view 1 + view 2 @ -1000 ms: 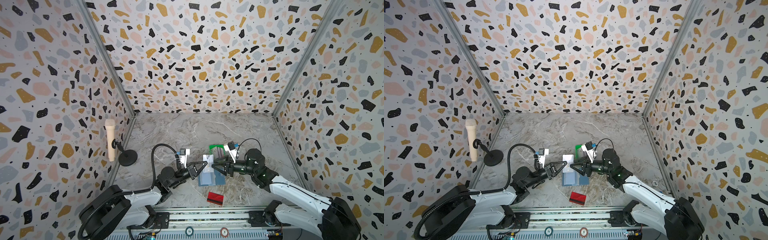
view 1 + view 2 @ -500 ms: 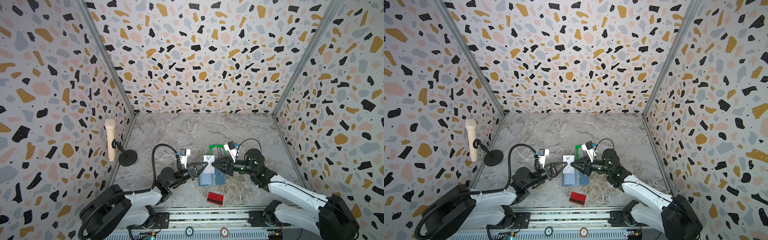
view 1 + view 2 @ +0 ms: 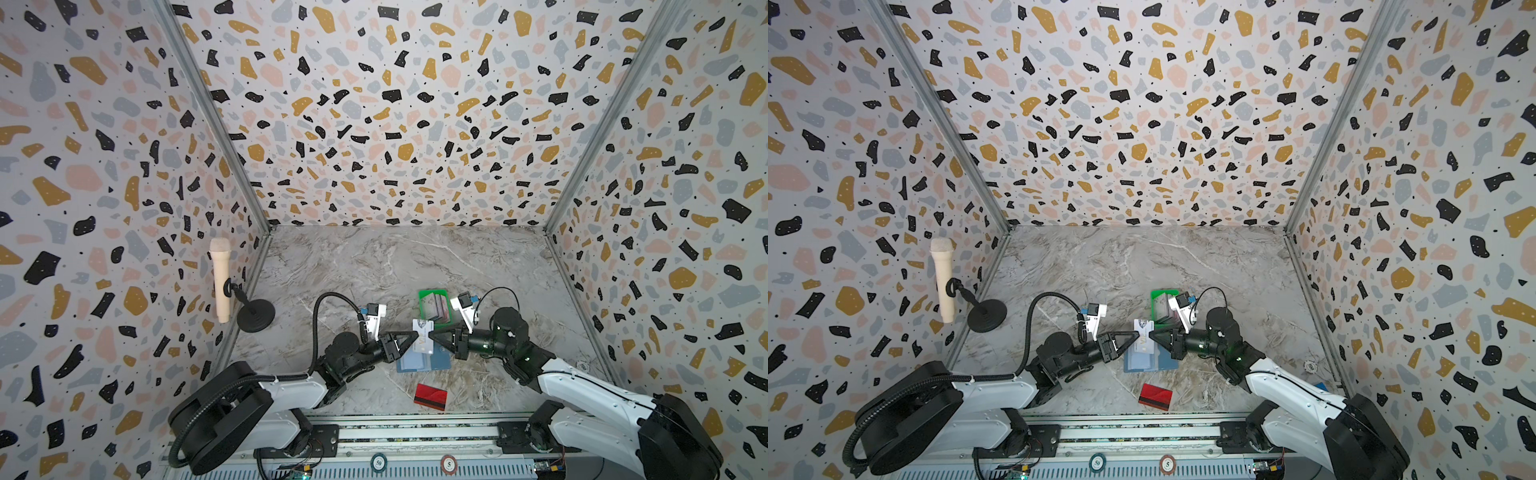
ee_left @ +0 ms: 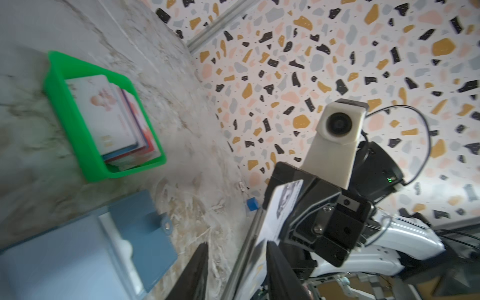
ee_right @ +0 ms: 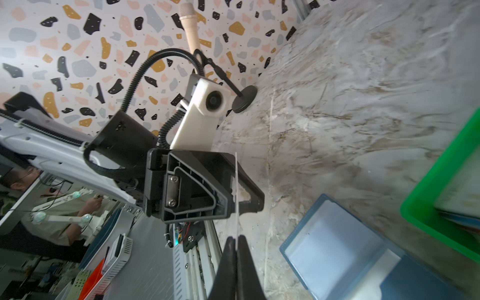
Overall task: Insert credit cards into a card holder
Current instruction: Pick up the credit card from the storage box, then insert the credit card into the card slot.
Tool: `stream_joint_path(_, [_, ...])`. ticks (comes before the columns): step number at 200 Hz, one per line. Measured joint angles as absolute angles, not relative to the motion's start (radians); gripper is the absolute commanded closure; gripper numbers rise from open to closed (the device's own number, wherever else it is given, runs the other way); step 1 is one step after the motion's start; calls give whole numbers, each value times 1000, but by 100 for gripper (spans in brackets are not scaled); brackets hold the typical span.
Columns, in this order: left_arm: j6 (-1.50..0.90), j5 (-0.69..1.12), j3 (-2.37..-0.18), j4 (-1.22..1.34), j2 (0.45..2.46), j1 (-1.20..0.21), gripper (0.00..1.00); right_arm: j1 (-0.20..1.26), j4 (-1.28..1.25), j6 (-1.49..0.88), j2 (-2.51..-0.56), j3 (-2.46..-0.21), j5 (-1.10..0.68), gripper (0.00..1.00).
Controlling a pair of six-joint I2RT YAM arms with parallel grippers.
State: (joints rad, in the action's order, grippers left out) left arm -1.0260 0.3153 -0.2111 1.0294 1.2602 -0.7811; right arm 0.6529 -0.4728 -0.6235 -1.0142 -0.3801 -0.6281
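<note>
Item: white card [image 3: 423,328], mid-handover, we judge. Right gripper [image 3: 433,336] clamped on edge; left gripper [image 3: 413,336] jaws apart (no grip). Next: we align card edge-first with card holder [image 3: 442,361] sleeve.

Marbled tabletop [image 3: 374,266], green tray [image 3: 421,305], open card holder [image 3: 441,362], red card [image 3: 431,396], microphone stand [image 3: 255,316]

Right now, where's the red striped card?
In both top views, the red striped plastic card lies flat between the dusty-blue card holder and the front rail.
</note>
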Motion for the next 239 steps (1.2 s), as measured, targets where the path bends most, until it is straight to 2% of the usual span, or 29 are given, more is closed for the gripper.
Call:
stream_joint_path(31, [-939, 215, -246, 811, 1294, -796, 84, 653, -461, -636, -1055, -340, -537, 100])
stream_joint_path(66, [-901, 136, -250, 706, 1370, -804, 100, 658, -504, -685, -1169, -282, -477, 100])
stream_joint_path(156, [-855, 86, -263, 652, 1462, -804, 100, 661, -532, -716, -1198, -272, -350, 100])
stream_joint_path(239, [-852, 86, -263, 653, 1465, -804, 100, 663, -555, -717, -1266, -283, -347, 100])
